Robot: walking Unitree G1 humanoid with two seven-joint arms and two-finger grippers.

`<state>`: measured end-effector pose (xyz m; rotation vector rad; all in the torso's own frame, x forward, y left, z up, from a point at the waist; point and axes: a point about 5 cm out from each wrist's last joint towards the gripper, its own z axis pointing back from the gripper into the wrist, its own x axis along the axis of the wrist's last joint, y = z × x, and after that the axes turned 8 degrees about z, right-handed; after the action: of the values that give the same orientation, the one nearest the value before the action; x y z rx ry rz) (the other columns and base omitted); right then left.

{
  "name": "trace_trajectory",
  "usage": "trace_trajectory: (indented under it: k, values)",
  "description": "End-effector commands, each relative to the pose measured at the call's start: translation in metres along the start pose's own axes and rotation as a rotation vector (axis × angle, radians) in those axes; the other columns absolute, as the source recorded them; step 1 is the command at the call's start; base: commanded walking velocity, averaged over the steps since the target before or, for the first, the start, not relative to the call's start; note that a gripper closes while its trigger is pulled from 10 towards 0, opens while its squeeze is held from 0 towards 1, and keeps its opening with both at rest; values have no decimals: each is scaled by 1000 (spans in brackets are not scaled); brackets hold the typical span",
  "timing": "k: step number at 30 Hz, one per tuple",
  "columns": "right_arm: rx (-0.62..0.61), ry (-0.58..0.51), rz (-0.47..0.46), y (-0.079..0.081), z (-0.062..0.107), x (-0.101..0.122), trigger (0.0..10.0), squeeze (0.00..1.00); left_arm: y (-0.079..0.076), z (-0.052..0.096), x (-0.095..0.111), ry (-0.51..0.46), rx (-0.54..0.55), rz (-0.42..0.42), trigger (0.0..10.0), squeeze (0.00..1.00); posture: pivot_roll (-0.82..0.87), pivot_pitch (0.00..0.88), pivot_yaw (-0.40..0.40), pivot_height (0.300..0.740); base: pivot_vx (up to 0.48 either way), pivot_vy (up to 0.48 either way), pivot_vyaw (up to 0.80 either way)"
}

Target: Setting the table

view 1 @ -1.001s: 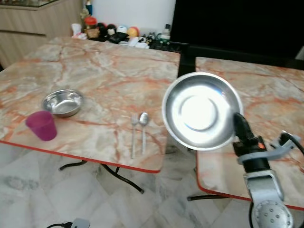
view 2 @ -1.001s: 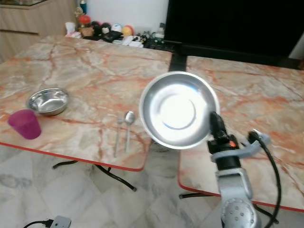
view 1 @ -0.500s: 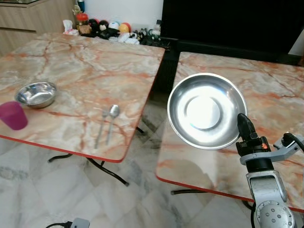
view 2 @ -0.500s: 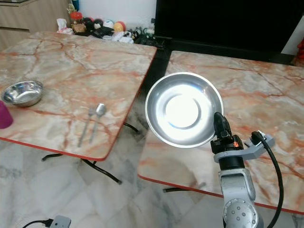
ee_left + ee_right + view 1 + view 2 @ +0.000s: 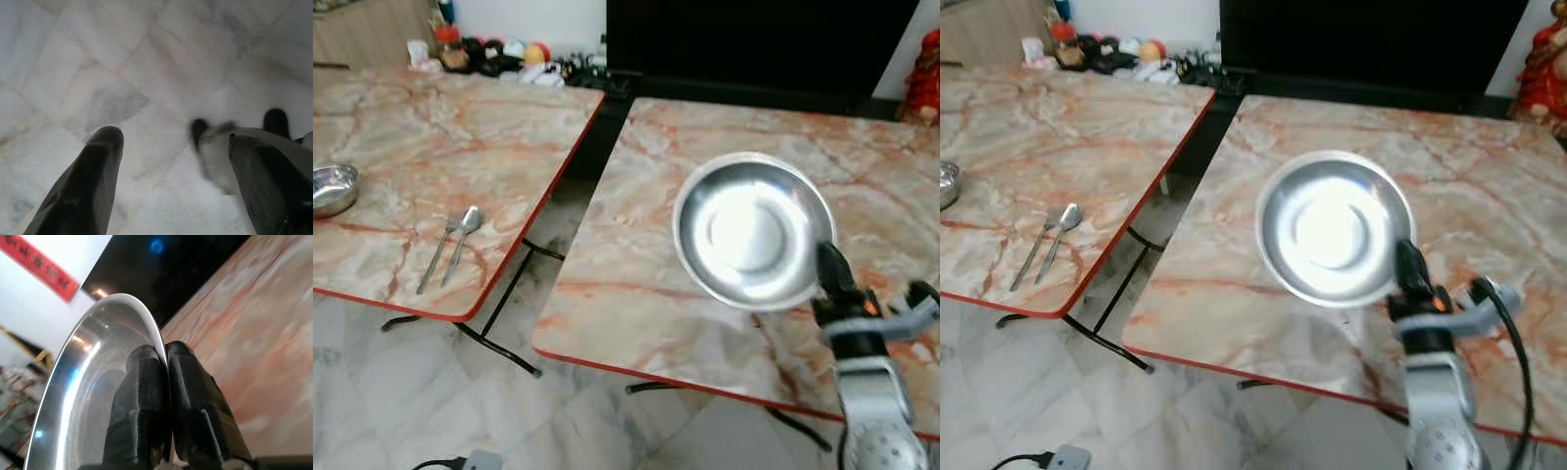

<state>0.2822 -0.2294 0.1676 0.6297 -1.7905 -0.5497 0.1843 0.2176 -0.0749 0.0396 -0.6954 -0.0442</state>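
Our right hand [image 5: 825,262] is clamped on the rim of the steel plate [image 5: 753,231], holding it tilted up above the right-hand marble counter [image 5: 636,284]. Our left hand [image 5: 171,191] hangs over the marble floor [image 5: 122,58] with its fingers apart. A fork [image 5: 434,257] and spoon [image 5: 460,244] lie side by side on the left counter [image 5: 431,147], with a steel bowl [image 5: 328,188] well apart from them at its far left.

Shiny silver plate [image 5: 752,230]; black pincer [image 5: 830,273]; tables [image 5: 646,274] orange-veined marble (red edging); floor [image 5: 401,392] pale grey marble.
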Motion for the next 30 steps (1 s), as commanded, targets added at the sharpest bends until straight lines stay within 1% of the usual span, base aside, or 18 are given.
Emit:
trace_trajectory:
  k: [1, 5, 8, 10, 13, 15, 18, 20, 25, 30]
  values:
    - [15, -16, 0, 6, -1, 3, 10000, 0, 7, 3, -9, 37, 13, -19, 10000, 0, -70, 146, -22, 740, 0, 0, 0]
    - [-3, -19, 0, 3, 1, 3, 10000, 0, 7, 3, -9, 36, 15, -20, 10000, 0, -70, 146, -23, 740, 0, 0, 0]
    - [-22, -17, -13, 2, 0, 2, 10000, 0, 7, 3, -9, 32, 19, -35, 10000, 0, -69, 145, -23, 740, 0, -101, 0]
    - [-24, -19, -29, 3, -1, 2, 10000, 0, 7, 3, -9, 34, 22, -45, 10000, 0, -68, 144, -24, 740, 0, -420, -788]
    - [-24, -22, -26, 2, -2, 2, 10000, 0, 8, 3, -9, 36, 29, -31, 10000, 0, -68, 144, -25, 740, 0, -366, -788]
    - [-26, -21, -21, 4, -2, 2, 10000, 0, 8, 3, -9, 36, 31, -29, 10000, 0, -68, 144, -25, 740, 0, 0, -788]
    - [-30, -20, -14, 2, -1, 2, 10000, 0, 8, 3, -10, 37, 31, -30, 10000, 0, -70, 144, -26, 740, 0, 0, -783]
    - [-50, -33, -14, 0, 0, 2, 10000, 0, 8, 3, -10, 39, 31, -30, 10000, 0, -72, 146, -26, 740, 0, 0, 0]
    - [-99, -20, -2, -8, 3, 0, 10000, 0, 8, 4, -12, 42, 30, -31, 10000, 0, -72, 149, -27, 740, 0, 0, 0]
    - [-98, -2, -1, -7, 3, -3, 10000, 0, 8, 4, -12, 46, 32, -32, 10000, 0, -75, 150, -26, 740, 0, 0, 0]
